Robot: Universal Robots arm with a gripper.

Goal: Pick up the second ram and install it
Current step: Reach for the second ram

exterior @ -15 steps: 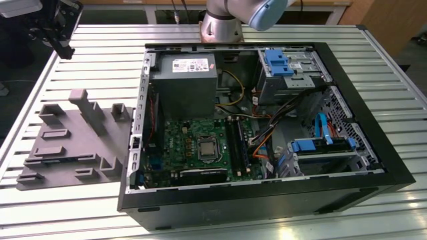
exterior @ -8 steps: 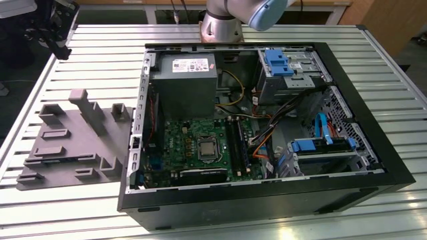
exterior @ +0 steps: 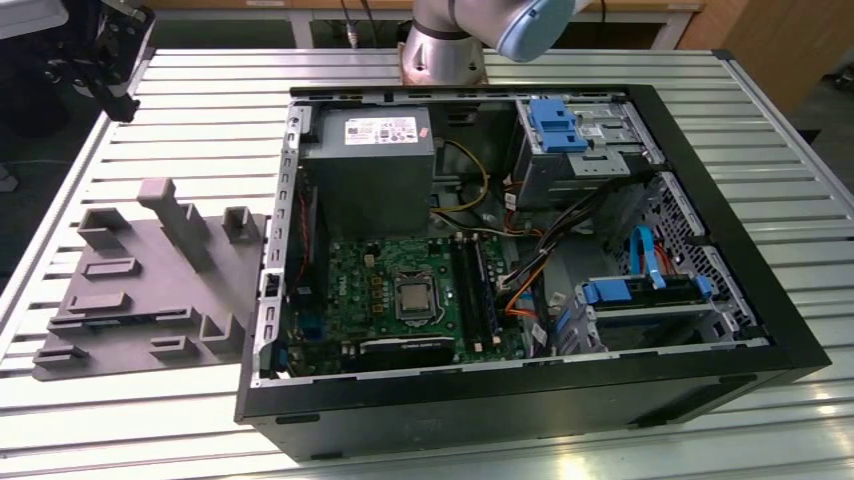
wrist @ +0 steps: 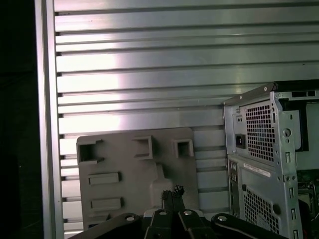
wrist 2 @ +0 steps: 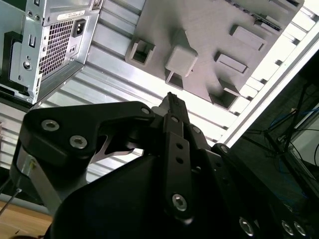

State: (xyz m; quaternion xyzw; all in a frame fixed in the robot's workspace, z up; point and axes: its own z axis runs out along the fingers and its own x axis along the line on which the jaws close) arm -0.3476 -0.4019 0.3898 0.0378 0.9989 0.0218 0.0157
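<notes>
First wrist view: pincer clenched, pointing down, well above gray fixture beside computer case.

A lab workbench: slatted aluminium table; opened computer case; grey fixture.

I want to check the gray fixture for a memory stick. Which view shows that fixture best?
The exterior view: the whole gray fixture lies uncovered on the table, posts and pockets all visible. In both wrist views the gripper covers part of it, and the second crops one end.
</notes>
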